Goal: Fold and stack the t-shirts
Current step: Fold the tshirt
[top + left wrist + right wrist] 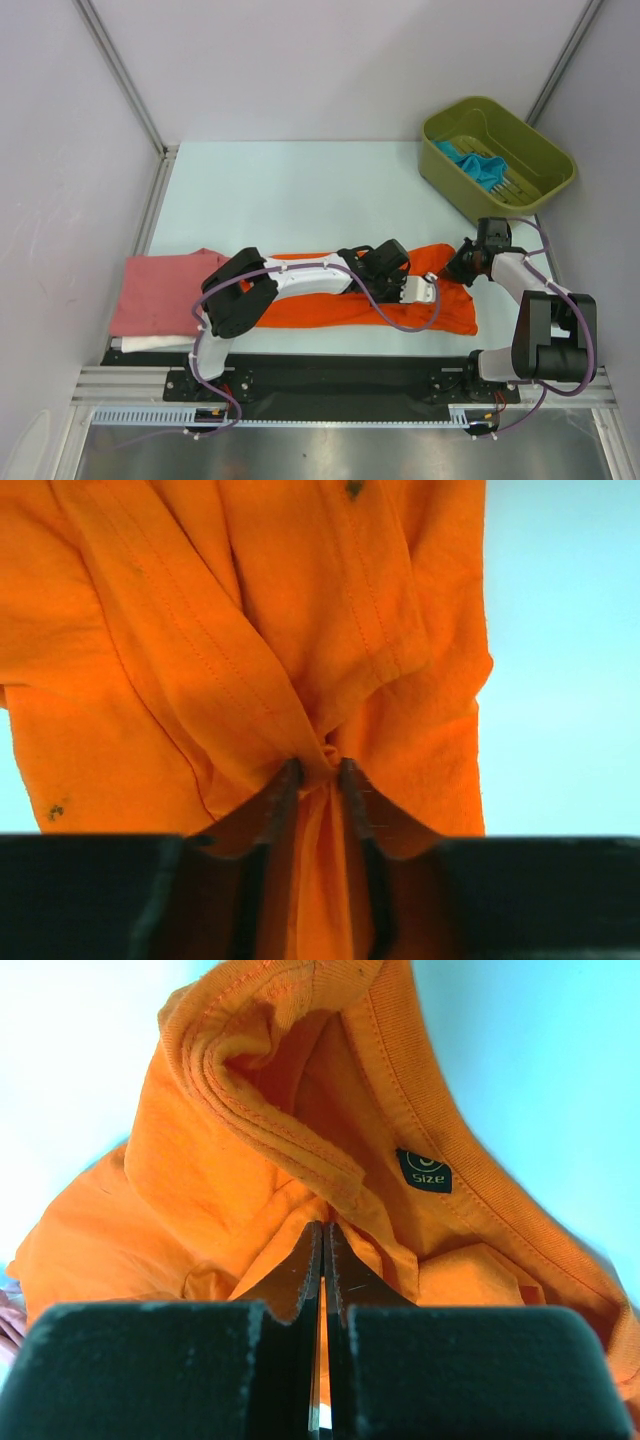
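Orange tee [312,308] on pale-green tbl [300,190]

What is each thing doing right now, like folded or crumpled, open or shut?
orange t-shirt: partly folded into a long strip, pinched in two places
white t-shirt: bottom of the pile, only an edge shows
pink t-shirt: folded, lying on the white t-shirt
green bin: upright, holding one shirt
teal-blue t-shirt: crumpled inside the green bin
left gripper: shut on a bunched orange fold
right gripper: shut on orange cloth near the collar
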`<act>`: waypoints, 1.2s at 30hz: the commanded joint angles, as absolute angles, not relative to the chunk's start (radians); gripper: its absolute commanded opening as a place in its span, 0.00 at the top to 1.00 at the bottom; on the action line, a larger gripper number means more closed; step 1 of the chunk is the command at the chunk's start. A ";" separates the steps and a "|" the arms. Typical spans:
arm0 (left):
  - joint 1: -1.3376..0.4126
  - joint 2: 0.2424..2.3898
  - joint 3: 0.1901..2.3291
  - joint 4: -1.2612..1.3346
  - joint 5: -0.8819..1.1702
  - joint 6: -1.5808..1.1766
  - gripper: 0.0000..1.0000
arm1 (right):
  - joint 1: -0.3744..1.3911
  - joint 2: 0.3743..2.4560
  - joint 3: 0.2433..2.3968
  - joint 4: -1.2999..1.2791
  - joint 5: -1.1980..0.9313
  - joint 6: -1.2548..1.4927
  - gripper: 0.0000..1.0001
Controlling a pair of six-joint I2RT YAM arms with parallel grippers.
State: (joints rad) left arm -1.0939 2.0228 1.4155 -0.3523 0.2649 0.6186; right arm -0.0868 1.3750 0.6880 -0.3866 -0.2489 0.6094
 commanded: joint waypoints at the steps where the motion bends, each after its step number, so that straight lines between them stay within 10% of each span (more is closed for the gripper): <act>1: -1.100 2.022 1.425 -0.307 0.268 0.614 0.76 | -0.092 1.371 0.693 -0.374 -0.258 0.612 1.00; 18: -1.085 2.013 1.486 -0.350 0.305 0.537 0.76 | -0.098 1.367 0.692 -0.387 -0.252 0.604 1.00; 28: -1.080 2.011 1.465 -0.348 0.304 0.538 1.00 | -0.109 1.368 0.693 -0.387 -0.256 0.598 1.00; 36: -1.002 2.014 1.514 -0.356 0.302 0.433 1.00 | -0.103 1.361 0.725 -0.342 -0.268 0.595 1.00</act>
